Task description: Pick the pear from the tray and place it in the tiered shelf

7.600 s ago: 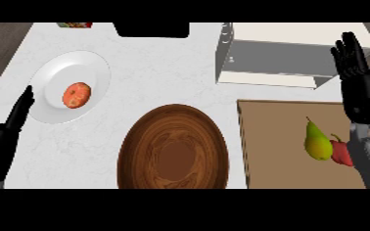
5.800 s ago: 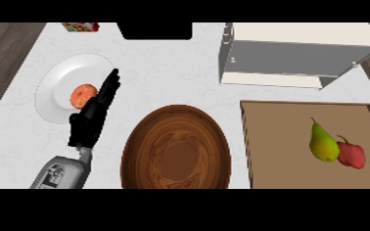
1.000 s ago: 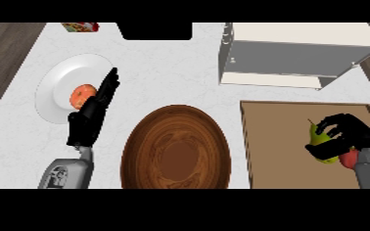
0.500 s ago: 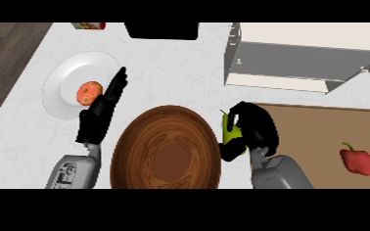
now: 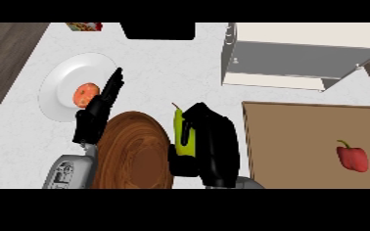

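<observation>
Head view, centre: right robot hand (image 5: 209, 144) curled round the pear (image 5: 183, 136), stem toward 12 o'clock, held over the white surface (image 5: 180, 73) between wooden bowl (image 5: 137, 151) and tray (image 5: 296, 137). Red pepper (image 5: 352, 155) lies on the tray at 3 o'clock. Shelf (image 5: 289, 58) at 1 o'clock. Left robot hand (image 5: 98, 110), fingers straight, overlaps the plate (image 5: 61, 83) bearing an orange fruit (image 5: 85, 94).

1. I see through a single head view, set above the counter (image 5: 166, 63) and looking steeply down onto its top.
2. My forearms enter from the view's lower edge, so the counter's far edge lies toward the top.
3. The view sits close: the tray (image 5: 303, 137) is cut by the right edge.
</observation>
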Tool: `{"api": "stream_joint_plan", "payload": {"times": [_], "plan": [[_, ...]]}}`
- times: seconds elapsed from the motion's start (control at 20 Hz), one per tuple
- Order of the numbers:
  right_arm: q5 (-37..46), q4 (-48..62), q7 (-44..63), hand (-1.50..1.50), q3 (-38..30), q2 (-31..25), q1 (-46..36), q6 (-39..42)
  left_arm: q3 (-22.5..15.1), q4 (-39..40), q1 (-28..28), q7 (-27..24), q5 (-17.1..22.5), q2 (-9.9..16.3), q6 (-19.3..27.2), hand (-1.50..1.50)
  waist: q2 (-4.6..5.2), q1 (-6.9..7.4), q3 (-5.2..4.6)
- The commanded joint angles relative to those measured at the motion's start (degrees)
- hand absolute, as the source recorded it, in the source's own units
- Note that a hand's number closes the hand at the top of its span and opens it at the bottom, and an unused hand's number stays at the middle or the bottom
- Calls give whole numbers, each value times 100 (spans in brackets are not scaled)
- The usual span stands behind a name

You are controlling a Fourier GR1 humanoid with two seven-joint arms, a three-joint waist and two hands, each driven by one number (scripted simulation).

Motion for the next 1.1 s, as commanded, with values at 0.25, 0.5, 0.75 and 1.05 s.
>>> {"api": "stream_joint_plan", "payload": {"times": [0.25,0.5,0.75,1.05], "plan": [[1389,-928,1755,150,-135,48,-974,503,95,-153,-24,144,78,46,-22,0,-16,-107,-3],[1747,-1283,2182,150,-391,48,-1622,1155,98,-308,154,124,170,192,-247,0,-19,-65,-2],[2233,-1487,1798,150,-1280,48,-1866,1676,287,31,120,-164,199,231,-178,0,-10,-141,-4],[1974,-1268,1493,150,-2152,49,-2613,2303,-101,-114,42,62,-147,-109,121,0,0,-102,1]]}}
